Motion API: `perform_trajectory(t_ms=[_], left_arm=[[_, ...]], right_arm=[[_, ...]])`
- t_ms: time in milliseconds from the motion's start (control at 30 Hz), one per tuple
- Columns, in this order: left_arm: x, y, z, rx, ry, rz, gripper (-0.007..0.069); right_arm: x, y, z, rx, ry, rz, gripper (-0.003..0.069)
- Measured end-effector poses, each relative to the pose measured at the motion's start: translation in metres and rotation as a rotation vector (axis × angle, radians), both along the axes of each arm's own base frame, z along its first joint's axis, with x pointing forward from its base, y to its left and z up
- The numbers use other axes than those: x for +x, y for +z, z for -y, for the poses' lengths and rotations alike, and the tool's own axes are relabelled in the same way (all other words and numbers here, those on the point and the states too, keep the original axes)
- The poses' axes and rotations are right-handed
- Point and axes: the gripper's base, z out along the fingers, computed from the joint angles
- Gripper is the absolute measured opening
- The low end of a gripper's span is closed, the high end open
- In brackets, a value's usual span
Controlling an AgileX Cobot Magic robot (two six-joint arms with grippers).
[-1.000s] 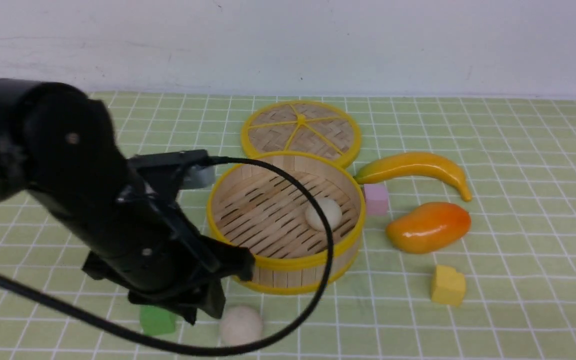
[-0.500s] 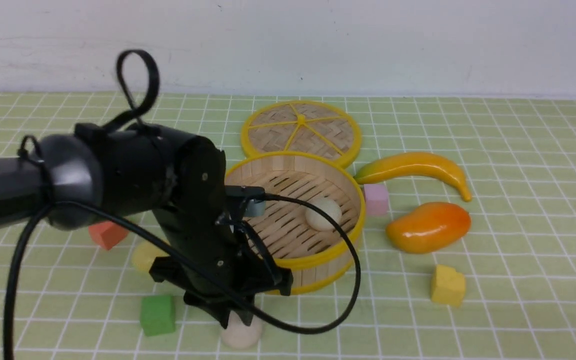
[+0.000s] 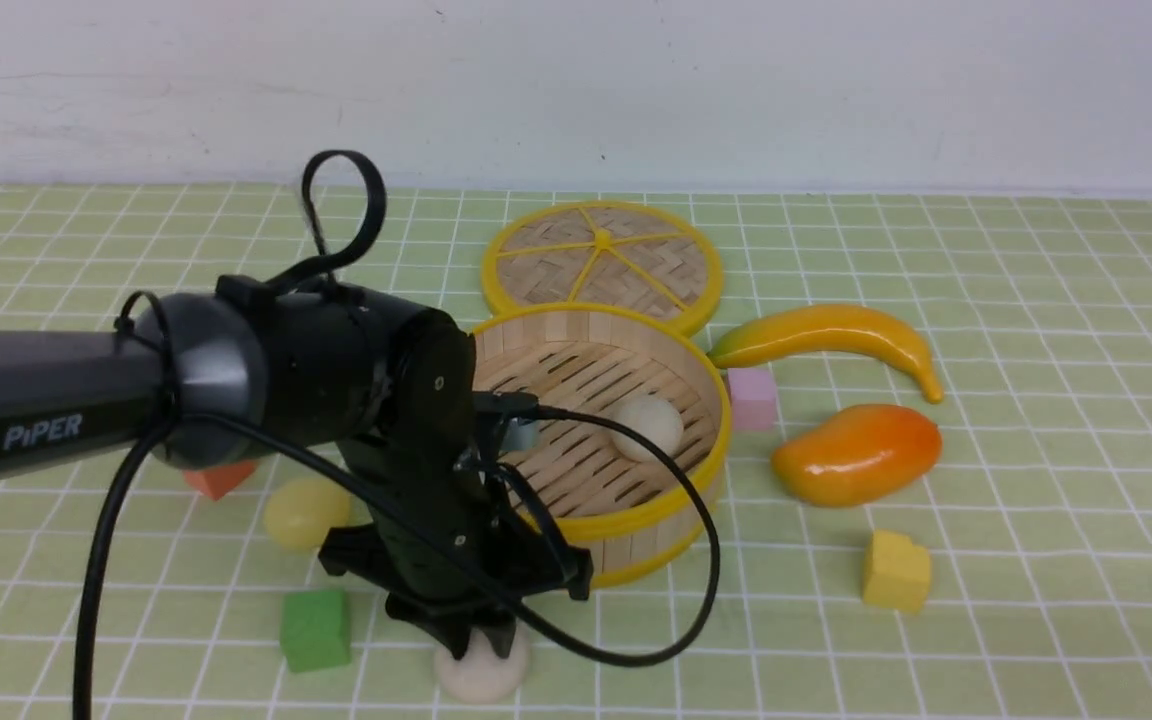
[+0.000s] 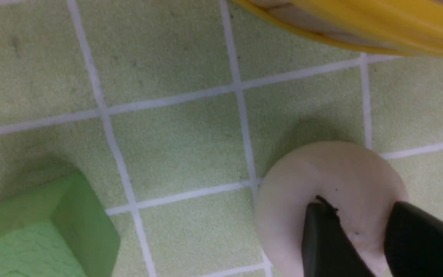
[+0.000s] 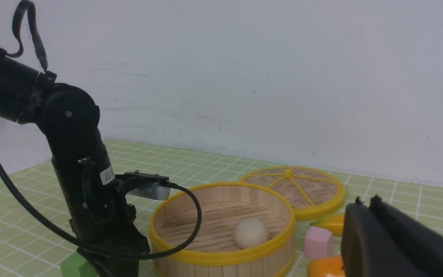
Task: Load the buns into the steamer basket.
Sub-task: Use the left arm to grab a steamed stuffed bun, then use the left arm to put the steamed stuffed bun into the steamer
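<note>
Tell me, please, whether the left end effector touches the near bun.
Cannot tell: in the left wrist view the left end effector overlaps the bun; neither contact nor gap shows.

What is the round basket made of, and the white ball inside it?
The basket looks like pale bamboo or wood strips, matte, with visible slats; its yellow rims look smooth, maybe plastic. The ball looks like foam or rubber, dull off-white with no shine, but that's a guess.

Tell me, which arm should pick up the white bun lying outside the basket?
Left. The left end effector is down at the white bun, fingers apart over it, beside the basket. The right end effector hangs shut, well away from it.
</note>
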Motion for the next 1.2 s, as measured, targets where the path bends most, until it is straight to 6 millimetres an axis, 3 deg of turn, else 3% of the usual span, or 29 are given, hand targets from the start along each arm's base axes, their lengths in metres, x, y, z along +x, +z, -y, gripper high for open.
perform_trajectory(t_ms=[33,200,400,433,633,767,900,933,1100,1200], left_arm=[[0.0,0.0,0.0,0.002,-0.002,0.0,0.0205],[-0.001,-0.001,-0.001,0.016,-0.023,-0.011,0.0005],[-0.001,0.01,0.0,0.017,-0.038,-0.011,-0.0012],[0.0,0.016,0.0,0.013,-0.039,-0.006,-0.0012],[0.022,0.099,0.014,-0.084,-0.052,0.164,-0.0012],[0.038,0.116,0.021,-0.09,-0.06,0.254,-0.0012],[0.056,0.098,0.027,-0.048,-0.049,0.276,-0.0007],[0.064,0.08,0.03,-0.024,-0.042,0.257,0.0001],[0.073,0.041,0.036,0.023,-0.035,0.184,0.0043],[0.075,0.035,0.037,0.028,-0.035,0.18,0.0098]], right_arm=[[0.0,0.0,0.0,0.0,0.0,0.0,0.0015],[0.0,0.0,0.0,0.0,0.0,0.0,0.0022],[0.0,0.0,0.0,0.0,0.0,0.0,0.003],[0.0,0.0,0.0,0.0,0.0,0.0,0.0031],[0.0,0.0,0.0,0.0,0.0,0.0,0.0038],[0.0,0.0,0.0,0.0,0.0,0.0,0.0046],[0.0,0.0,0.0,0.0,0.0,0.0,0.005],[0.0,0.0,0.0,0.0,0.0,0.0,0.0053],[0.0,0.0,0.0,0.0,0.0,0.0,0.0058],[0.0,0.0,0.0,0.0,0.0,0.0,0.0063]])
